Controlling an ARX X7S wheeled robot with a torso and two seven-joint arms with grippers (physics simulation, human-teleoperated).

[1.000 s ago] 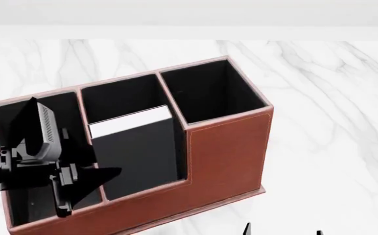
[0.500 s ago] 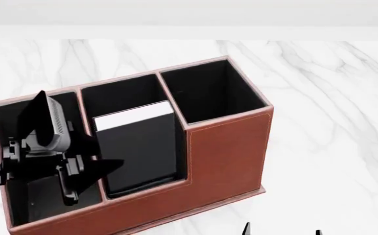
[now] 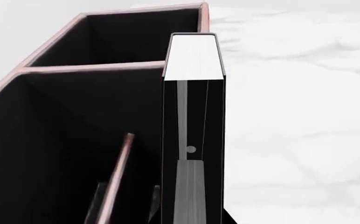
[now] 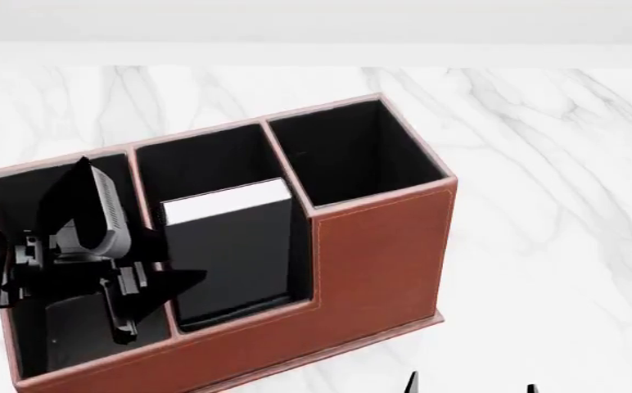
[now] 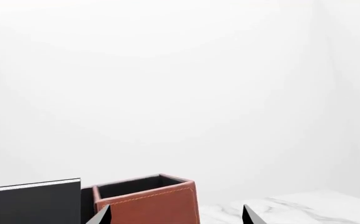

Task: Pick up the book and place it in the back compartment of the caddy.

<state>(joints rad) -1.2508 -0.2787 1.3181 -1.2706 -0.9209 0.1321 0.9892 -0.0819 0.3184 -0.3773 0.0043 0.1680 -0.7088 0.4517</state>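
Observation:
The black book (image 4: 234, 254) with white page edges stands upright in the middle compartment of the reddish-brown caddy (image 4: 381, 254), near its front wall. My left gripper (image 4: 158, 301) is shut on the book's left edge, over the caddy's left compartment. In the left wrist view the book (image 3: 194, 56) runs edge-on straight out from between the jaws of the left gripper (image 3: 189, 220), beside the caddy's black-lined walls (image 3: 93, 67). My right gripper (image 4: 471, 385) is open and empty at the front. In the right wrist view it (image 5: 175, 217) faces the caddy (image 5: 148, 205) and the book (image 5: 31, 205).
The caddy stands on a white marble table (image 4: 534, 164) that runs back to a pale wall. The caddy's tall right compartment (image 4: 349, 155) and left compartment (image 4: 32, 188) hold nothing. A thin divider rim (image 3: 121, 177) shows low inside the caddy, next to the book.
My left gripper has moved a little to the right and down with the book, which sits slightly further right and lower in the middle compartment. The right gripper has not moved.

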